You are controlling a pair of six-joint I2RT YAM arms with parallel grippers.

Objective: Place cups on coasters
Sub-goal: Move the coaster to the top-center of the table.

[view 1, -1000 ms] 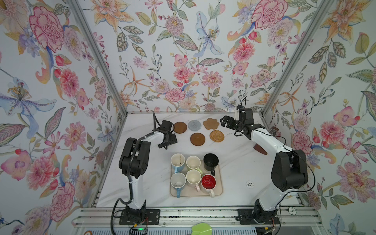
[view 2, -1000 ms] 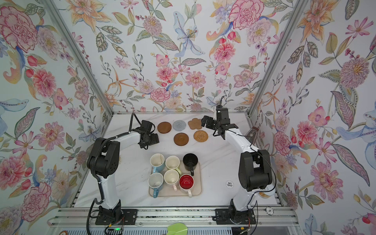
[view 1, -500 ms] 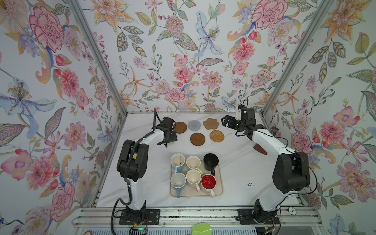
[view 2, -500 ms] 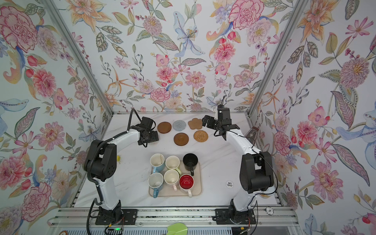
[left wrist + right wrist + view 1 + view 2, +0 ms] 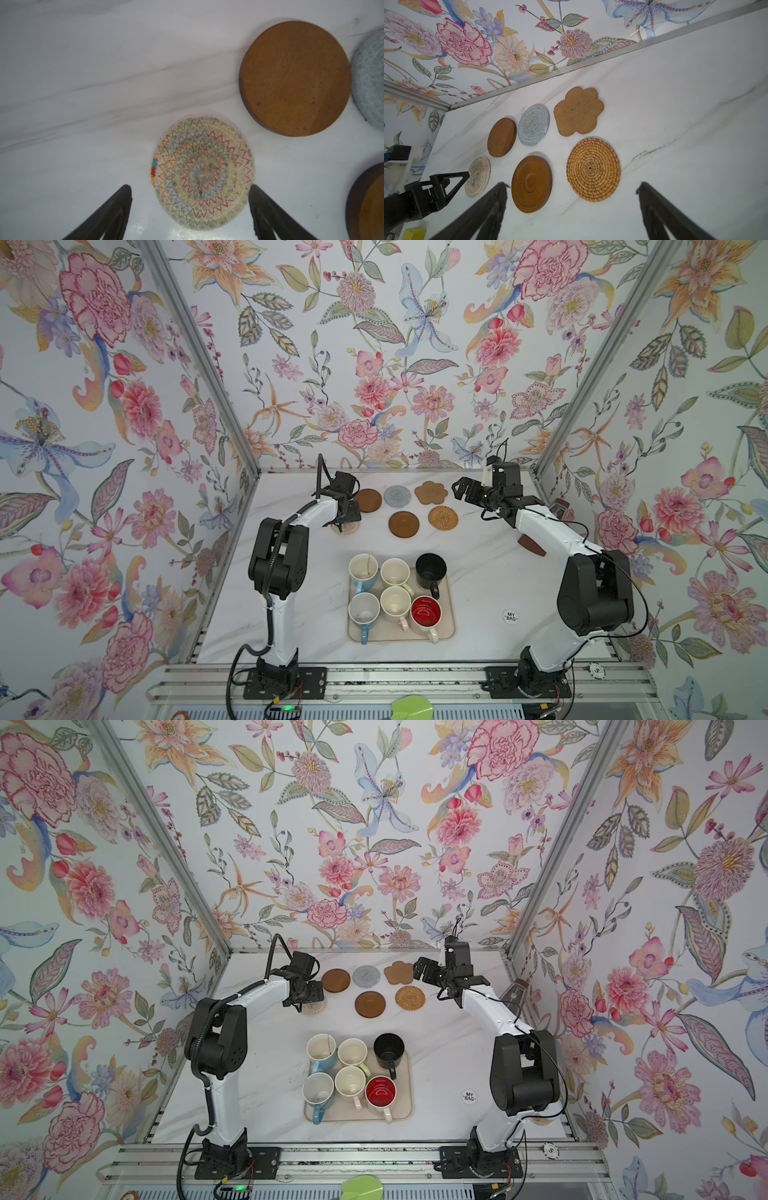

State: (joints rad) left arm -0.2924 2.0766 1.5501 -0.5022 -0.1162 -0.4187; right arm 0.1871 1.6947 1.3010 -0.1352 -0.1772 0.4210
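Six cups stand on a beige tray [image 5: 449, 632] near the front: two light blue [image 5: 363, 568] [image 5: 364, 610], pale green [image 5: 395, 572], pink [image 5: 395, 605], black [image 5: 431, 570], and white with red inside [image 5: 426, 611]. The coasters lie bare at the back: two brown discs [image 5: 368, 500] [image 5: 403, 524], grey [image 5: 397, 496], tan flower [image 5: 431, 492], rattan [image 5: 443, 517], cream woven [image 5: 203, 172]. My left gripper [image 5: 190, 187] hangs open just above the cream coaster, holding nothing. Right of the flower coaster, my right gripper [image 5: 463, 489] is open and empty above the table.
A white "MY BAG" sticker [image 5: 510, 616] lies right of the tray. A dark brown object [image 5: 532, 546] rests near the right wall under my right arm. Floral walls close in the left, back and right sides. Something yellow [image 5: 415, 233] shows beyond my left arm.
My left arm has shifted slightly while its gripper stays open over the cream coaster. My right arm has barely moved.
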